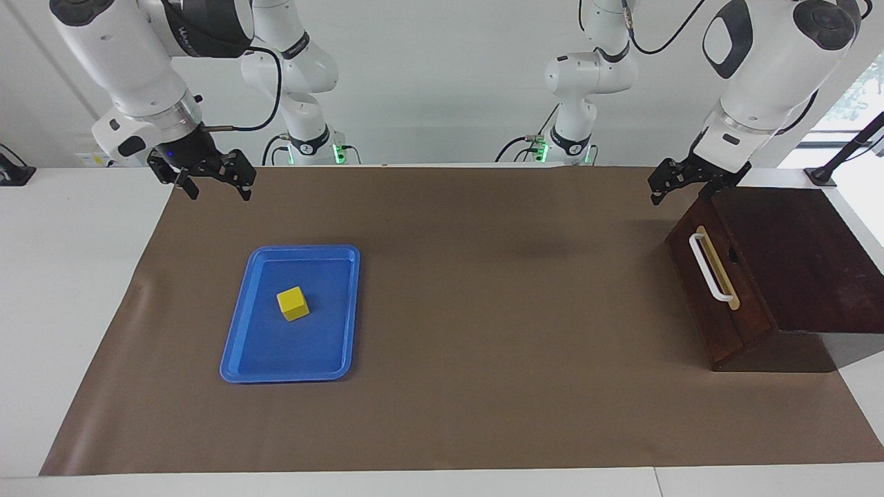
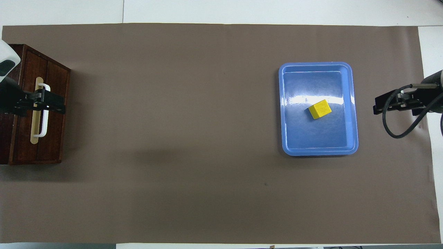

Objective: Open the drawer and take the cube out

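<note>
The left tool [image 1: 673,186] hung apart and empty over the shut drawer [image 1: 704,276]. The right tool [image 1: 219,190] hung likewise over the surface. The cube [image 1: 292,304] lay in the blue tray [image 1: 238,345], so both tools probably needed only to lift clear.

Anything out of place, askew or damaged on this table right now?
Nothing looks damaged or spilled. One oddity against the task: the cube already lies in the blue tray, while the drawer sits shut in its box. Both grippers, left gripper and right gripper, hang open and empty.
</note>
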`<state>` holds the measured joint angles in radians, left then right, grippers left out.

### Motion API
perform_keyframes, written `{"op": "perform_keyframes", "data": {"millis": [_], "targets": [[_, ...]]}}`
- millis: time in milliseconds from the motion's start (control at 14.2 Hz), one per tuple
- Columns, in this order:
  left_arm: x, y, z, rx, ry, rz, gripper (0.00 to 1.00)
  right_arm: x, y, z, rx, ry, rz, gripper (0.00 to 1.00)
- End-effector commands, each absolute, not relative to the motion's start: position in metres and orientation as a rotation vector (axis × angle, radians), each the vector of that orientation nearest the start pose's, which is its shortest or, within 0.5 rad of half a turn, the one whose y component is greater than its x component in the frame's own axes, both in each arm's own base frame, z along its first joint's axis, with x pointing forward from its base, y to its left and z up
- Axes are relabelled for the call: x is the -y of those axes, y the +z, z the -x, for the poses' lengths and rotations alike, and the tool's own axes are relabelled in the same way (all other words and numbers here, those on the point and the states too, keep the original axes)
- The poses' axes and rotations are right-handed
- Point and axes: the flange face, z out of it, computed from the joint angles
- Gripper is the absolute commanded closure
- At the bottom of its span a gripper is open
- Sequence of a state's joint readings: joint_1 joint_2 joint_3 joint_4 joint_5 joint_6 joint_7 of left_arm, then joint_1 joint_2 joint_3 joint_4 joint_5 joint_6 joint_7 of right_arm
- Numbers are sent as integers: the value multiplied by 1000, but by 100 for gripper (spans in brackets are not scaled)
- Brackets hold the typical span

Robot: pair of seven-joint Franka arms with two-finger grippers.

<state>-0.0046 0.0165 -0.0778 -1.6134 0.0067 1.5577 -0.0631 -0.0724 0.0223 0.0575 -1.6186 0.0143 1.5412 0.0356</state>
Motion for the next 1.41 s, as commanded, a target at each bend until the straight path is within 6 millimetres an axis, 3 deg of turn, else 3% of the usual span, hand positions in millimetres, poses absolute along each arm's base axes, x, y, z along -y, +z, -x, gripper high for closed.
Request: {"op": "perform_keyframes", "data": {"millis": [0,282,1341], "targets": [[45,596,-552,-17,109,3143,0,12,587,-556,-38,178,3138,0],[37,596,-553,5,107,3142,0,10,583,-553,-43,190,3138,0],[37,598,-554,3,87,3143,0,11,584,-554,-50,174,3142,0]]}}
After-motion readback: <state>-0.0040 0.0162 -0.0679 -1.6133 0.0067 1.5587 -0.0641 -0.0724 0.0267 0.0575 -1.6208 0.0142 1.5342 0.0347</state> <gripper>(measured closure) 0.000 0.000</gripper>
